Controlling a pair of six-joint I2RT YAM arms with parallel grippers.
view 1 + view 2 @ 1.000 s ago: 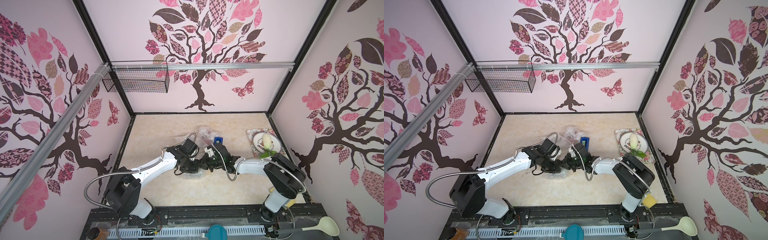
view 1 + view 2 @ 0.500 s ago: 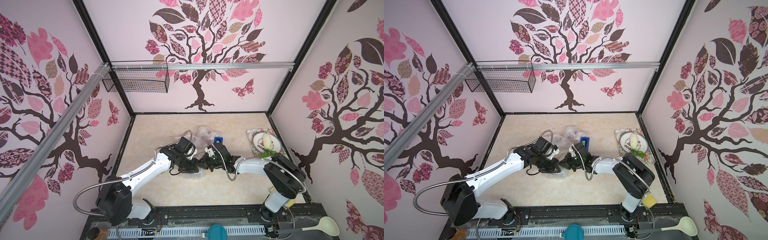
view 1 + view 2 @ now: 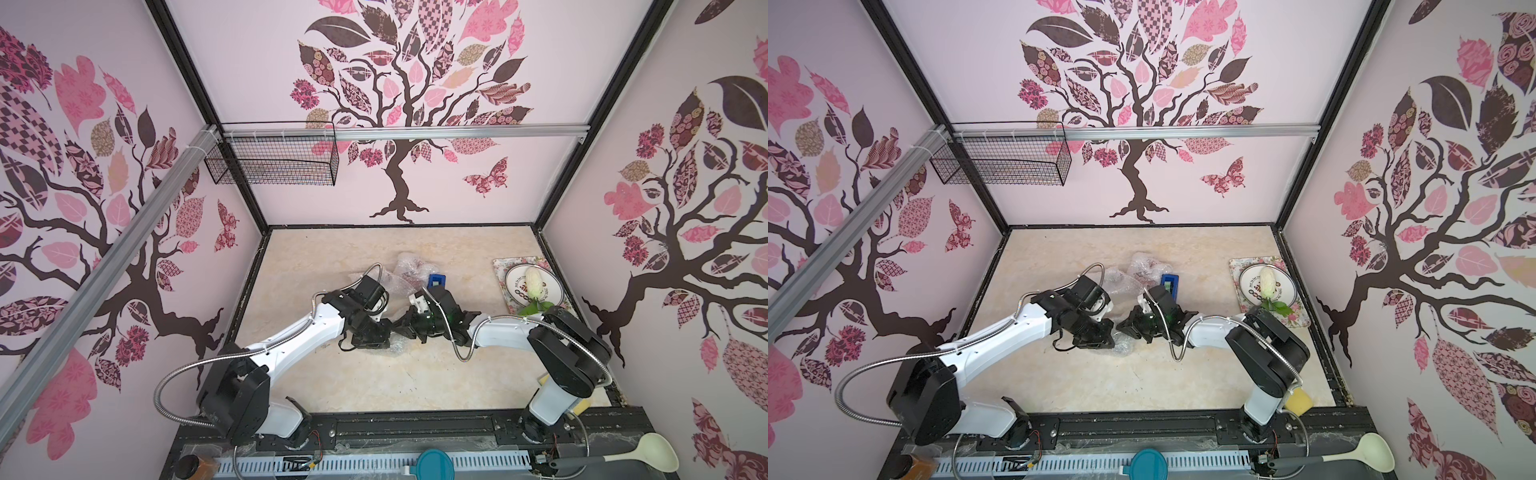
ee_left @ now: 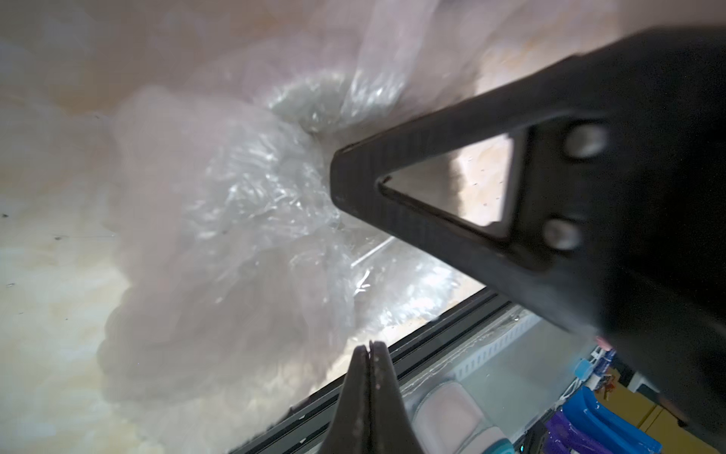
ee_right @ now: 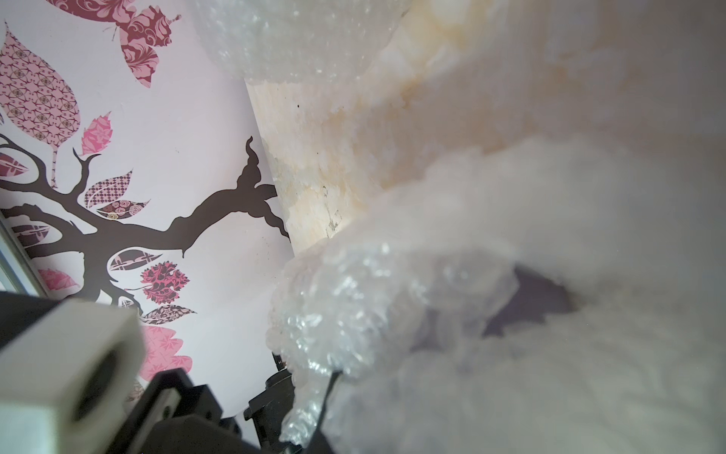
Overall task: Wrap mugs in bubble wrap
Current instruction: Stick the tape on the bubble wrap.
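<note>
Bubble wrap (image 4: 251, 188) makes up three heaps on the table (image 3: 332, 386), and in both top views no bare mug shows, so the job looks well on. A flowered tray (image 3: 500, 265) with a plate (image 3: 512, 282) lies at the far right, well apart from the work. Two far bundles (image 3: 409, 269) sit touching at the far middle. Red shows through the farther one, likely the red mug, while I cannot tell what the nearer, clearer one (image 3: 388, 286) holds. Both look finished. A blue tape dispenser (image 3: 436, 281) stands just right of them. The near bundle (image 3: 395, 343) lies at the table's middle, under the tips of both arms, and seems to be the one in hand. In the right wrist view a dull purple patch (image 5: 530, 302) shows through it, maybe the lavender mug, though it is too blurred to be sure. The right gripper (image 4: 334, 177) is closed, with this bundle's wrap bunched at its tip as if nipped there. The left gripper (image 4: 370, 350) has its fingers pressed together just beside the bundle, and no wrap shows between them. What seems left is tucking the loose end of this last bundle so that it holds
</note>
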